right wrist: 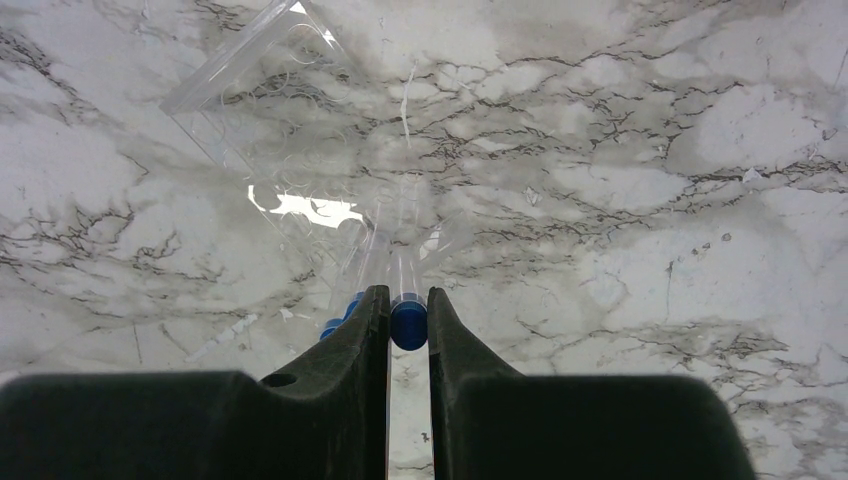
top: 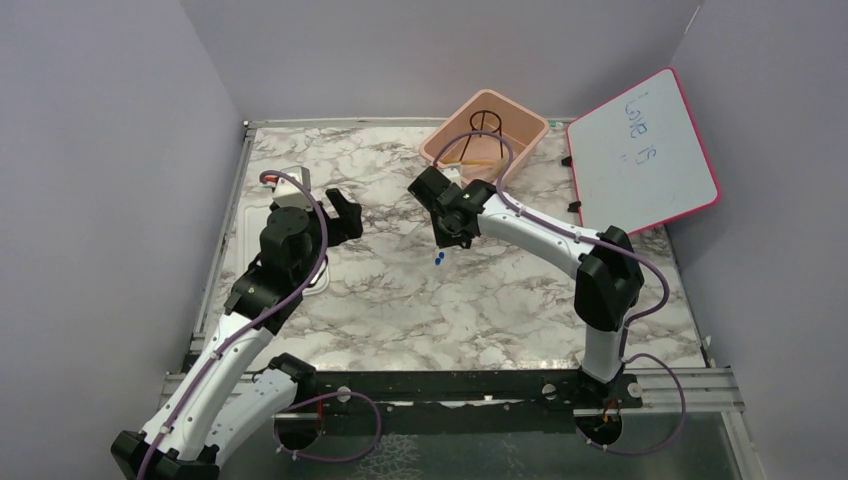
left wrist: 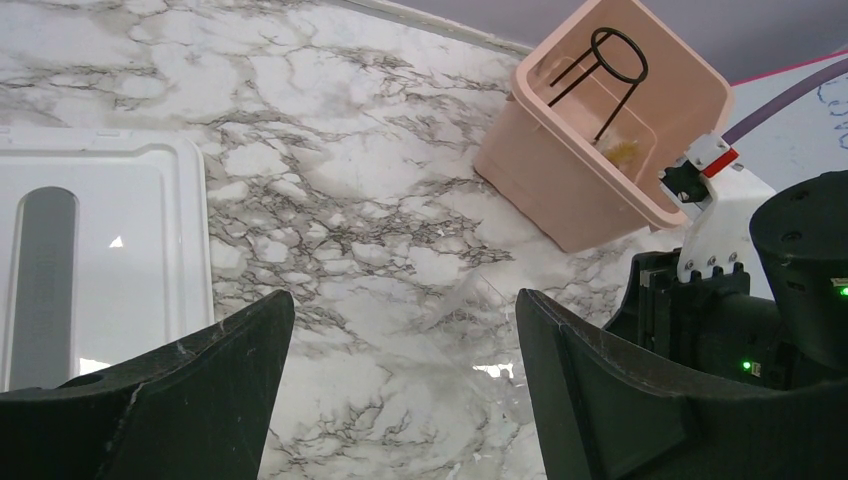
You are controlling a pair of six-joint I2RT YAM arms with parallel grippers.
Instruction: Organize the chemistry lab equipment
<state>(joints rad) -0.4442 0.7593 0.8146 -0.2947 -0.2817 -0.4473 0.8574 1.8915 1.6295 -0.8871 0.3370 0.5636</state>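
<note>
Pick-up step, prob.: R gripper (right wrist: 407,295) jaws pinch a blue-capped clear tube (right wrist: 408,323) just near-side of the pink bin (left wrist: 560,190), next needs letting go here, outside the bin; L gripper (left wrist: 402,300) jaws spread, empty.

A black wire tripod (top: 487,118) stands upright in the bin (top: 534,130) at the far middle, ring on top. A tan tube (top: 476,159) lies on the bin floor on its near side. Near the table's middle, one blue-capped tube (right wrist: 408,325), clear-bodied, is pinched at its cap by the right gripper (right wrist: 408,296). More capped tubes (right wrist: 340,315) lie just left of it. A clear plastic rack (right wrist: 270,110) lies flat beyond them.
</note>
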